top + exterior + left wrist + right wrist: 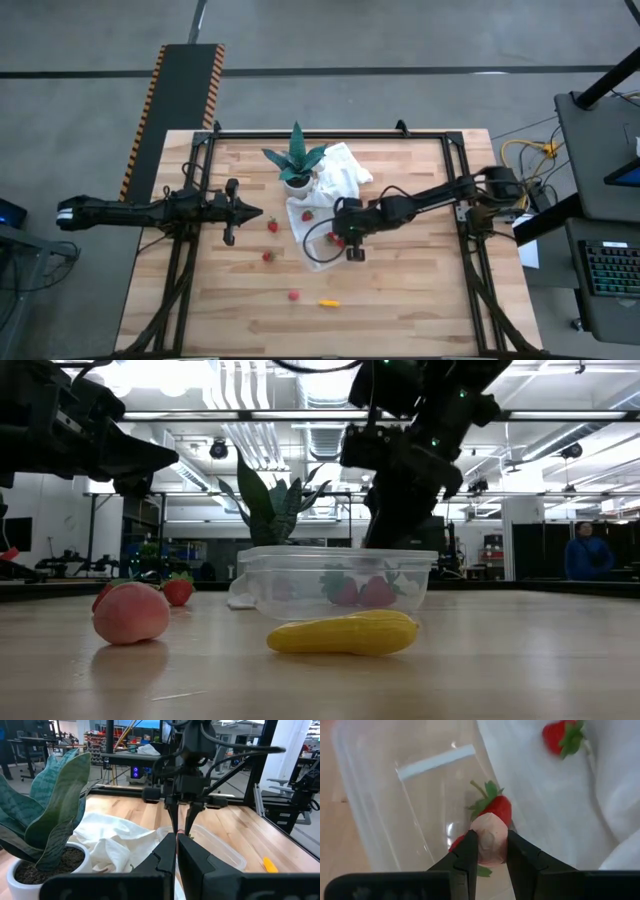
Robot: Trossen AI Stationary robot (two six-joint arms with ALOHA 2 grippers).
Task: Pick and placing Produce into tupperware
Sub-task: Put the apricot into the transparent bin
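Note:
The clear tupperware point(318, 250) stands on a white cloth point(340, 170) at the table's middle, with red strawberries point(496, 808) lying inside it. My right gripper point(490, 851) hangs over its opening, shut on a pale pink fruit piece point(489, 831). More produce lies on the bare wood: two strawberries point(272, 226) point(267, 256), a pinkish piece point(130, 612) and a yellow elongated piece point(345, 632). One strawberry point(562, 737) rests on the cloth. My left gripper point(250, 212) waits at the left, shut and level, holding nothing. My right gripper pinches the pale pink piece by its two opposite sides point(481, 840) between its two fingers. The fingers slant down from the table's right side. The piece is lifted clear, over the strawberries inside the tupperware.
A green spiky plant in a white pot point(297, 172) stands just beyond the tupperware on the cloth. Dark frame rails point(462, 190) run along the table's left and right sides. Bare wood lies toward the near edge around the yellow piece point(329, 302).

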